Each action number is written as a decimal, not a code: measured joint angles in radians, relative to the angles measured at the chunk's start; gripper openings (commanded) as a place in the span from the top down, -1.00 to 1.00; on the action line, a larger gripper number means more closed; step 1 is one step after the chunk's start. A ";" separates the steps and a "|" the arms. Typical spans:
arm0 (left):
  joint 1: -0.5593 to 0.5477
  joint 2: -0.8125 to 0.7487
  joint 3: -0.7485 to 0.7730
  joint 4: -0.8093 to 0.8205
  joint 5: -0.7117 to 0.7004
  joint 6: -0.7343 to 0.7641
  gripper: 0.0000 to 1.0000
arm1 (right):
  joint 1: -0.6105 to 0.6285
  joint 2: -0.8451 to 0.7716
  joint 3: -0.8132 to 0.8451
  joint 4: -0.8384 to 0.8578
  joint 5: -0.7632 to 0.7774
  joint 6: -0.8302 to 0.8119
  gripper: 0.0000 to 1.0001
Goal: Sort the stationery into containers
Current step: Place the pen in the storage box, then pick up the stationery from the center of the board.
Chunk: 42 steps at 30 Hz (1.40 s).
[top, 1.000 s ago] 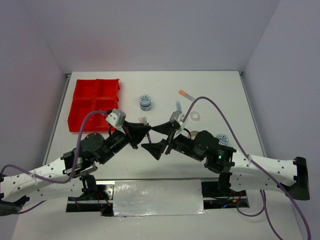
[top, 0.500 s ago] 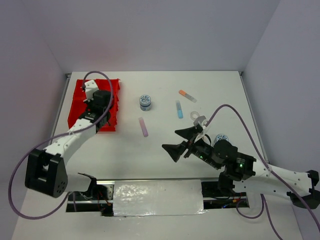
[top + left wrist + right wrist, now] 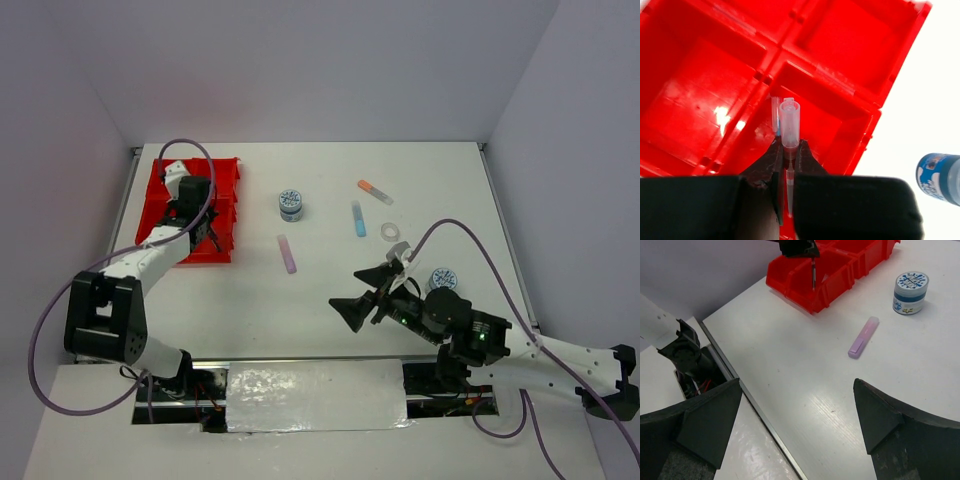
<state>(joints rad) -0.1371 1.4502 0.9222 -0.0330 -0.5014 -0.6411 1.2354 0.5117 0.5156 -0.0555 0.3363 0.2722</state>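
Over red tray (image 3: 850, 60), left jaws pinching half-hidden pen (image 3: 789, 122), right jaws spread.

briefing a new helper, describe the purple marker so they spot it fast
Find the red tray at far left. Right of it, nearer the front edge than the closest tub, a short marker lies alone. It is the only purple one; the others are light blue and orange-capped.

The tray (image 3: 855, 50) is glossy red plastic, the pen (image 3: 789, 120) clear smooth plastic, the table (image 3: 805, 370) matt white.
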 measured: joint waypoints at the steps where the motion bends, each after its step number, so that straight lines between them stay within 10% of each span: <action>1: 0.000 0.015 0.000 0.006 0.005 -0.003 0.67 | 0.000 0.007 0.000 0.003 0.000 0.000 -0.99; 6: 0.000 0.094 0.001 -0.013 0.009 -0.022 0.16 | 0.000 0.042 0.000 0.003 0.000 -0.001 -0.99; 12: 0.000 0.087 0.002 -0.050 0.006 -0.039 -0.94 | 0.000 0.039 0.000 0.005 -0.002 -0.005 -0.99; 22: -0.045 -0.094 0.082 -0.050 0.143 0.014 -0.99 | 0.000 -0.023 0.000 -0.023 0.090 0.031 -0.99; 30: -0.273 0.325 0.587 -0.133 0.272 0.197 -0.99 | -0.001 -0.044 0.064 -0.223 0.276 0.203 -0.99; 42: -0.391 0.529 0.629 -0.249 0.174 0.280 -0.99 | -0.001 0.066 0.074 -0.289 0.223 0.253 -0.99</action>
<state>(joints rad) -0.5285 1.9789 1.5509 -0.2825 -0.3275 -0.3614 1.2343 0.5781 0.5896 -0.3443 0.5594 0.5247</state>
